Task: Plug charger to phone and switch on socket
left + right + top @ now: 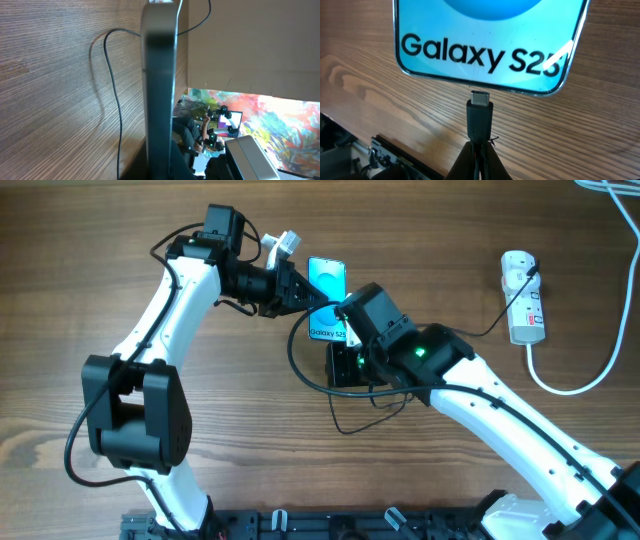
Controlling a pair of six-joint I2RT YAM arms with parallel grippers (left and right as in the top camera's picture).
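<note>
The phone [327,279], teal screen with a white "Galaxy S25" band, is held up off the table by my left gripper [300,290], which is shut on it. In the left wrist view the phone [160,75] shows edge-on. My right gripper [350,350] is shut on the charger's connector end [479,117]. In the right wrist view the silver tip points at the phone's bottom edge [485,50], a small gap away. The thin black charger cable [345,420] loops on the table and runs to its black plug [530,277] in the white socket [523,310].
The socket's thick white cord [590,380] curves off the right edge of the table. The charger cable lies slack on the wood below the right arm and also shows in the left wrist view [117,110]. A black rail [300,525] lines the front edge.
</note>
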